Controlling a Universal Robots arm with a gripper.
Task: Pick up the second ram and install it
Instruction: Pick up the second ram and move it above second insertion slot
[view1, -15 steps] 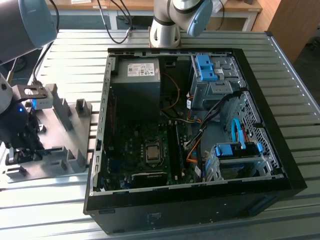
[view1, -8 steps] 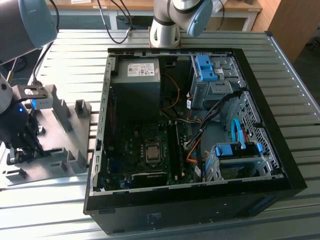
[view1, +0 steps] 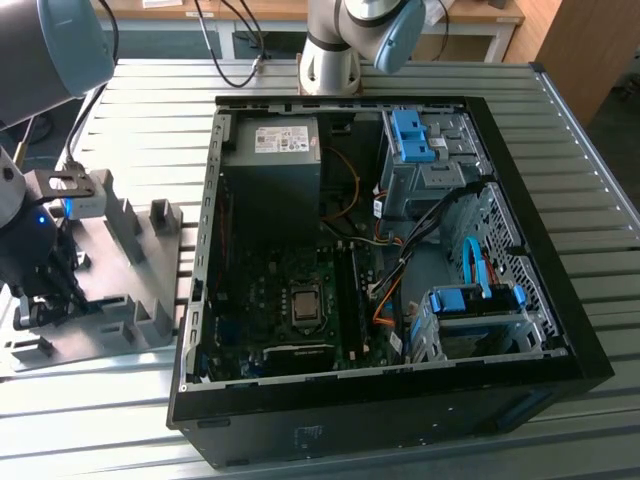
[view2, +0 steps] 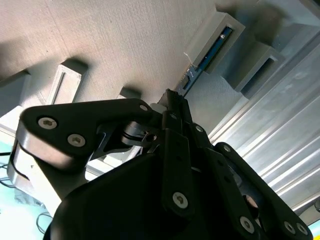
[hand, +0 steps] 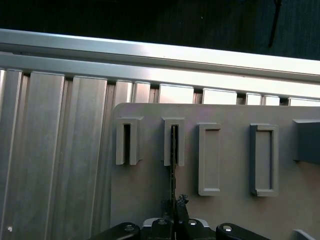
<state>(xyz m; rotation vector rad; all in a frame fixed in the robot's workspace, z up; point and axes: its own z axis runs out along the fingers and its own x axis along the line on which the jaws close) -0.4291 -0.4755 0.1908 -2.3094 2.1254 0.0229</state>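
The second ram (hand: 173, 165) is a thin dark stick seen edge-on, standing in a slot of the grey fixture block (hand: 235, 112). In the second wrist view the second ram (view2: 210, 50) shows a bluish-green edge running from the slot block to my fingertips. My gripper (hand: 176, 204) is shut on the stick's near end, its black fingers (view2: 175, 107) pinched together on it. In the exterior view my gripper (view1: 42, 305) hangs low over the fixture block (view1: 100, 270) at that view's left, beside the open computer case (view1: 205, 300).
The case holds a motherboard (view1: 300, 300) with long memory slots (view1: 352, 300), a power supply (view1: 272, 150), blue drive cages (view1: 412, 135) and loose cables. A second arm's base (view1: 330, 55) stands behind the case. The ribbed metal table (view1: 560, 130) surrounds everything. Upright fixture blocks (view1: 125, 225) rise near my gripper.
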